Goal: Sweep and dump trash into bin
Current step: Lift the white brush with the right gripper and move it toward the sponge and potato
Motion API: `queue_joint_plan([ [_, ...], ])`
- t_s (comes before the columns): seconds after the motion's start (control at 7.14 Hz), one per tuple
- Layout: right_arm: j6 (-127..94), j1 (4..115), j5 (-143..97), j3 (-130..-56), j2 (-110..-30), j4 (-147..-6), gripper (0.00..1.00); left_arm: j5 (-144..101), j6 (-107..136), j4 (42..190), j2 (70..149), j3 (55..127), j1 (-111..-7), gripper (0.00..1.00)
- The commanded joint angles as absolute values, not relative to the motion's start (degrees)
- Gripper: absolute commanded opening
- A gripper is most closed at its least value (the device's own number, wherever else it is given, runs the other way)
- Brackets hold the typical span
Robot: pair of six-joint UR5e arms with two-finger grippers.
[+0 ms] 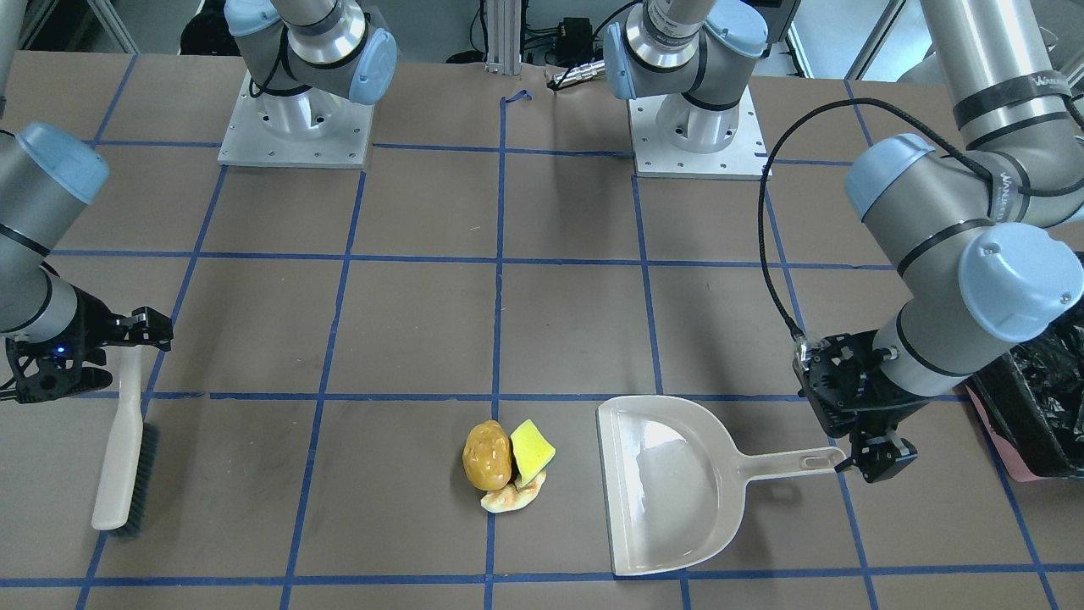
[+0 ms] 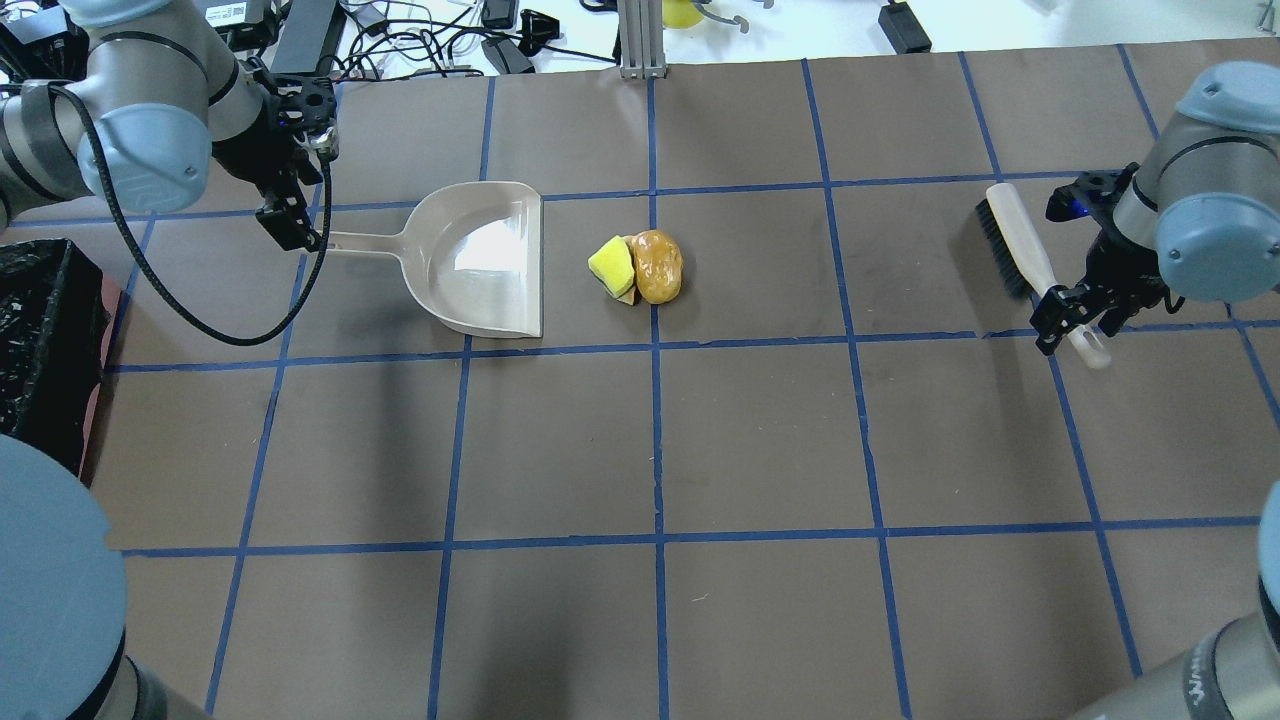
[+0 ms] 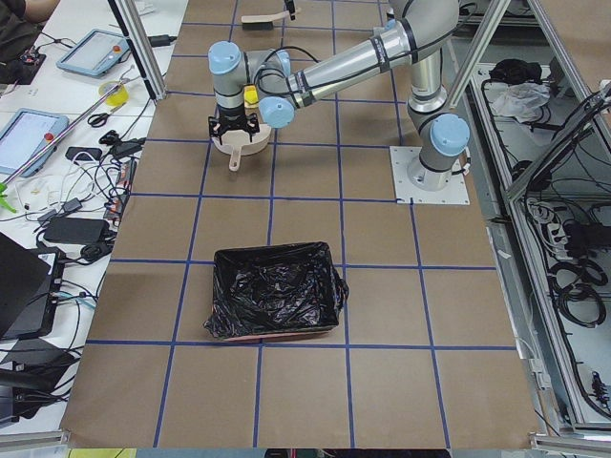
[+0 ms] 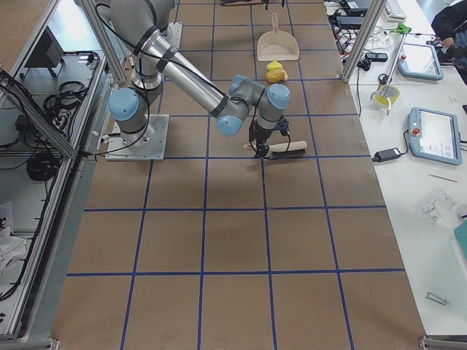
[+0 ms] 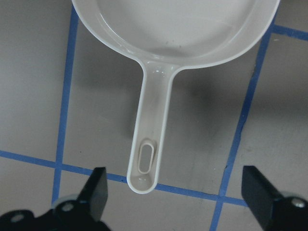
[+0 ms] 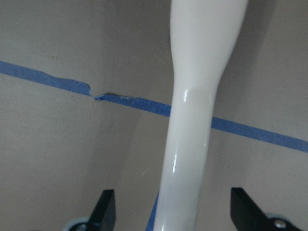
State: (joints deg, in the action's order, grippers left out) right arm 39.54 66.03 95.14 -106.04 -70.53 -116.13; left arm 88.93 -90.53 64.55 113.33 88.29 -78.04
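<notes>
Trash cluster (image 1: 506,464) on tabletop (image 1: 423,322), just beside dustpan (image 1: 677,483) mouth, bin (image 3: 272,253) well apart at robot's left end, left tool (image 5: 175,190) released, high above dustpan handle tip, right tool (image 6: 176,209) released, astride brush (image 1: 127,449) handle

Robotics lab: tape-gridded table (image 2: 760,440), cable clutter (image 2: 400,45)

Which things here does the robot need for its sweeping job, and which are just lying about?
For the job: trash, brush, dustpan, black-lined bin.
Just lying about: cables beyond the table's edge, tablets on the side bench.
</notes>
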Motion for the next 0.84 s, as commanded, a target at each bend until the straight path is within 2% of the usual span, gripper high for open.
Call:
queue_joint_plan([
  [0.0, 40.00, 66.01, 96.67, -105.82, -70.49, -116.28, 0.10, 88.95, -91.05, 63.46, 115.48, 86.32, -78.49, 1.00],
  [0.14, 39.82, 66.01, 96.77, -105.73, -70.75, -116.28, 0.00, 88.95, -90.97, 63.46, 116.71, 85.18, -79.01, 1.00],
  [0.42, 39.12, 66.09, 96.77, -104.77, -71.19, -115.84, 0.00, 89.03, -92.36, 63.54, 118.82, 85.26, -79.98, 1.00],
  [0.7, 30.46, 68.54, 95.72, -102.49, -73.55, -111.30, 0.00, 93.05, -96.04, 63.46, 119.70, 85.52, -80.07, 0.94],
])
